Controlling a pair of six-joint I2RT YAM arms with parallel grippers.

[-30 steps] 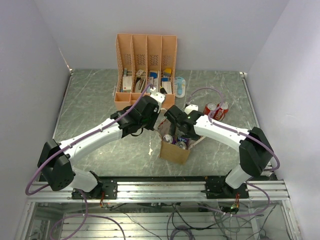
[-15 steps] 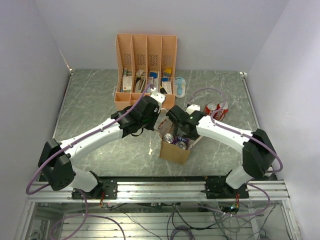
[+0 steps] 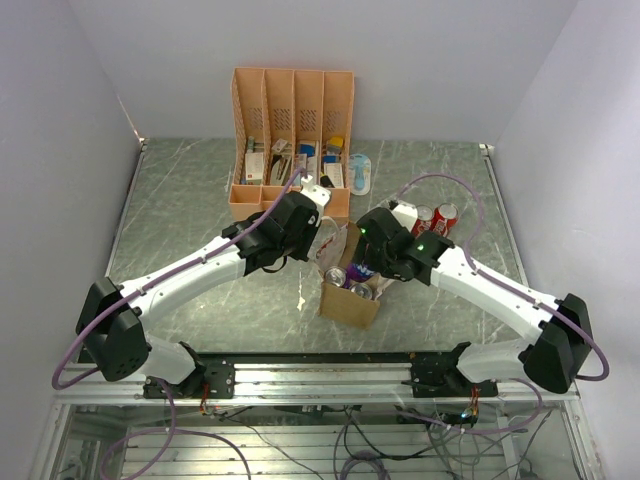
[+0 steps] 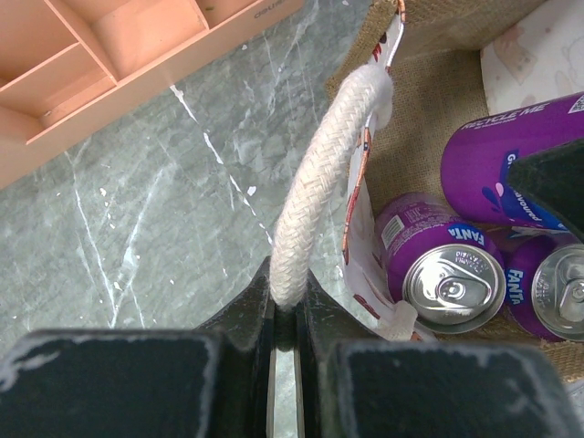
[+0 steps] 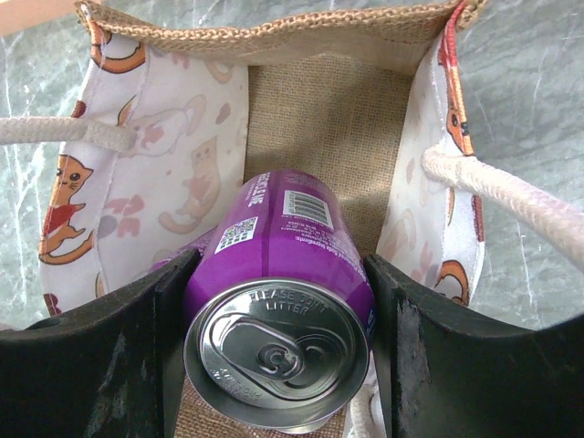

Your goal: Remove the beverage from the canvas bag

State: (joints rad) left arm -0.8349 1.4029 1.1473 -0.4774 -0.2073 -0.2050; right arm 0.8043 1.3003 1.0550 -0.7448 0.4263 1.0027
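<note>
The tan canvas bag [image 3: 348,303] stands open near the table's front middle. My left gripper [image 3: 316,243] is shut on one whitish rope handle [image 4: 321,187], pinched between the jaws [image 4: 290,294], holding the bag's left side up. My right gripper [image 3: 368,262] is at the bag's mouth, shut on a purple Fanta can [image 5: 285,265], which sits tilted between both fingers [image 5: 278,306] above the burlap floor [image 5: 315,114]. Two more purple cans [image 4: 449,274] stay inside the bag, also in the top view [image 3: 337,277].
A salmon-pink slotted organizer [image 3: 292,130] with small items stands at the back. A blue-white object [image 3: 360,173] lies right of it. Two red cans [image 3: 436,219] stand right of the bag. The bag's other handle [image 5: 511,196] hangs by my right finger.
My right arm has swung its elbow out to the right and drawn the gripper back with the purple can in it. The left arm has kept still on the handle.
</note>
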